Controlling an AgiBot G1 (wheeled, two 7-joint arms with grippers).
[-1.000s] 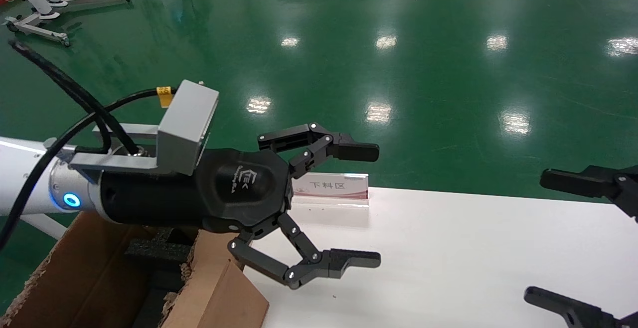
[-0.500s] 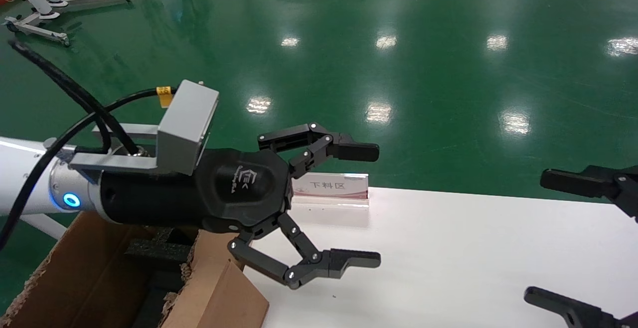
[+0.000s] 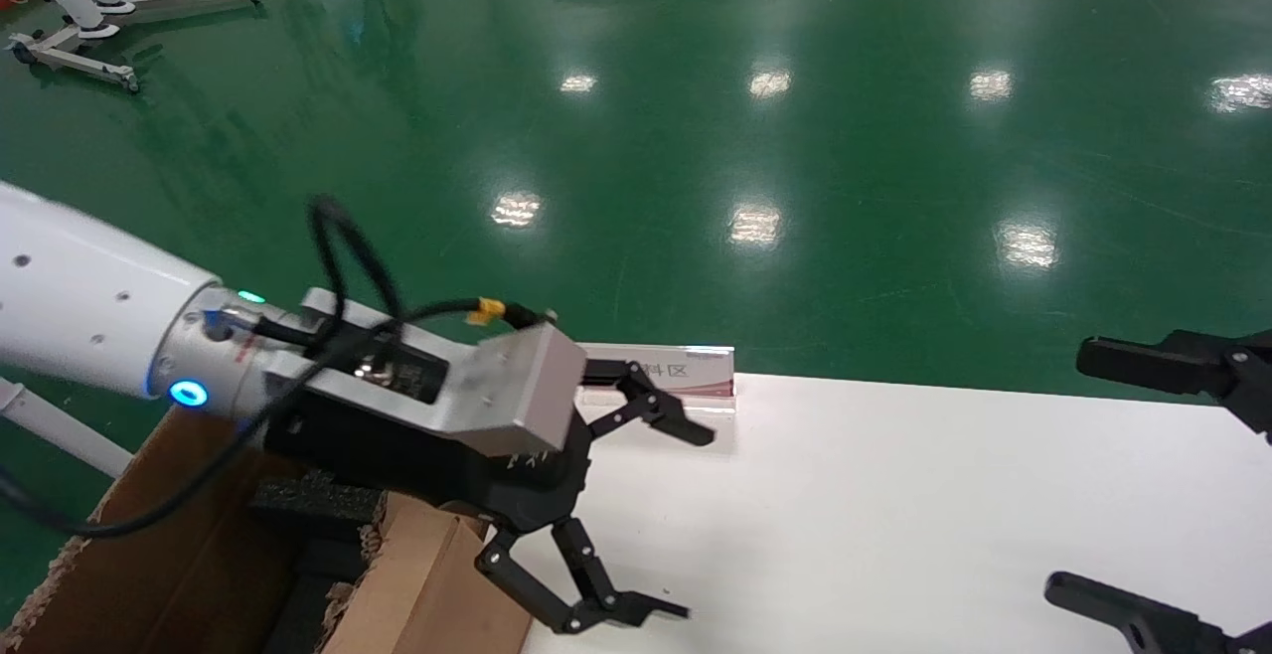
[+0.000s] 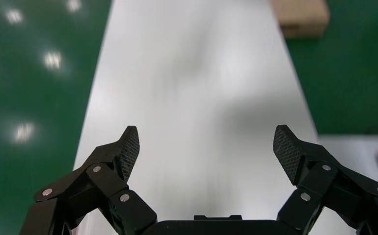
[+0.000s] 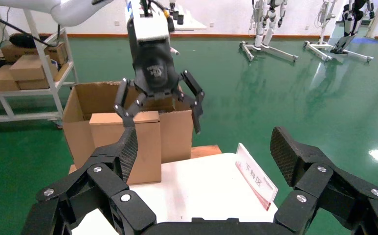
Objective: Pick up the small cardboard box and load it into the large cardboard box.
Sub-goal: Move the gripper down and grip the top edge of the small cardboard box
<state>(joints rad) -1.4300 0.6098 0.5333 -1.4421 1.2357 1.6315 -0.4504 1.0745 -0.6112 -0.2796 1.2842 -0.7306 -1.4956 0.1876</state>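
The left claw (image 3: 636, 520) hangs spread and empty beside the large cardboard box (image 3: 199, 545); the right claw (image 3: 1158, 480) waits apart. Grasping and loading both remain.

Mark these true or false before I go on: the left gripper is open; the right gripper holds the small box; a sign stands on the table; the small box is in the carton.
1. The left gripper is open. True.
2. The right gripper holds the small box. False: it is open and empty.
3. A sign stands on the table. True.
4. The small box is in the carton. False: the left wrist view shows it at the table's far end, ahead of the left gripper.
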